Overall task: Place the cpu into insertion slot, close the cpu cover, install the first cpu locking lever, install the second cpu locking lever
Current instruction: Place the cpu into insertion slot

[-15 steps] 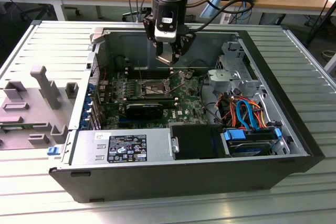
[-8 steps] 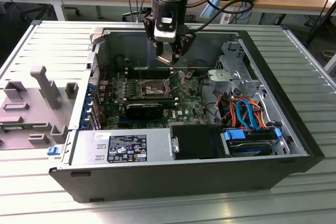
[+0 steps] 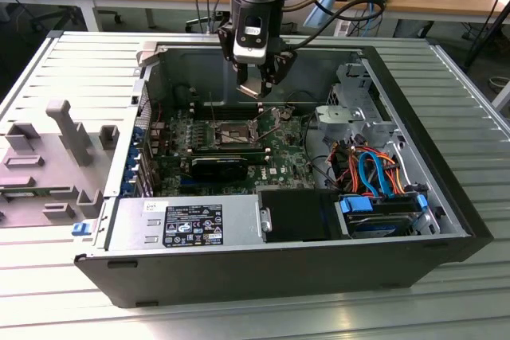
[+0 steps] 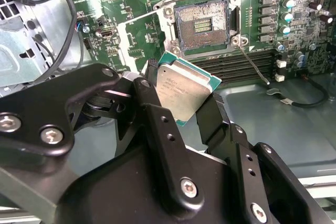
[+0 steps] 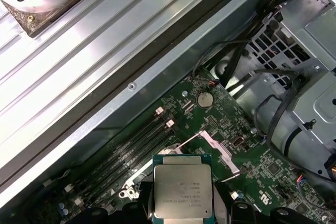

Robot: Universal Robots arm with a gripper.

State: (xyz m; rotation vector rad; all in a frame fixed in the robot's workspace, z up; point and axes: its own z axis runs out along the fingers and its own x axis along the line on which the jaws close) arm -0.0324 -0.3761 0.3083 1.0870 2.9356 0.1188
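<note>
Between the fingers (image 4: 150, 96) of the gripper (image 4: 181, 103), clenched on two opposite edges, the cpu (image 4: 185, 90) hangs tilted above the open computer case (image 3: 239, 276), apart from the insertion slot (image 4: 202, 24), whose contacts lie bared to receive it. Edge grip presumably spares the faces: silver-grey metal lid, teal-green border.

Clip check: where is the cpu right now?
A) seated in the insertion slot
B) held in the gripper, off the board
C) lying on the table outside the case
B: in the second wrist view the gripper clamps the cpu by its edges, while the insertion slot sits bare.
</note>
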